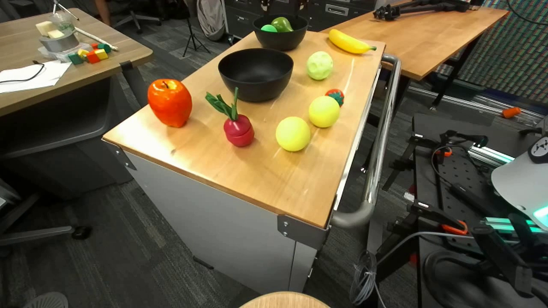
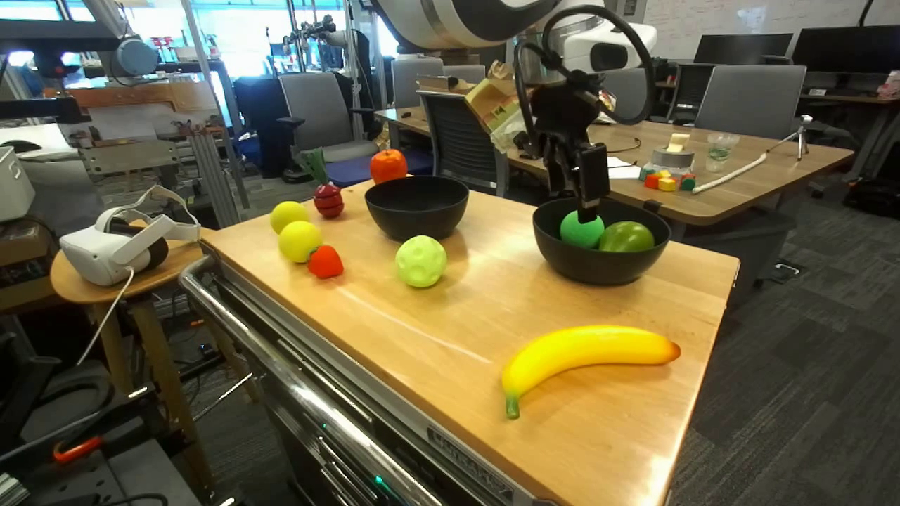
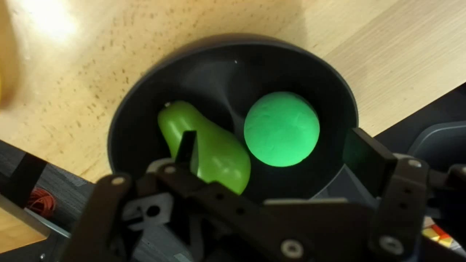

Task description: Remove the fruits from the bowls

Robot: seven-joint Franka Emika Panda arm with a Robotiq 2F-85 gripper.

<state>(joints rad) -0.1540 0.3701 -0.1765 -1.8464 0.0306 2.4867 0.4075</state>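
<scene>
Two in the loaded bowl (image 2: 598, 270), round and black: a glossy, green, pear-shaped fruit (image 3: 214, 147) and a plain, bright green ball (image 3: 282, 129). And right over that loaded bowl, the jaws: spread wide, nothing in their hold, the bright green ball framed in the gap as the wrist view has it. Whether they touch either one cannot be told. Now out across the pale wooden counter (image 1: 257, 179). Near the loaded bowl lies a curved yellow banana (image 2: 580, 348) with a green tip; also near it stands a second round black bowl (image 2: 418, 225). Apart from the loaded bowl, a pale green, dimpled ball (image 2: 420, 261). Farther from the loaded bowl, a whole crowd: a red, green-leaved strawberry (image 1: 334, 94), a smooth yellow ball (image 1: 324, 111), a matching yellow ball (image 1: 293, 134), a dark red radish (image 1: 239, 130) with green leaves, and a big, shiny orange-red apple (image 1: 170, 102).
</scene>
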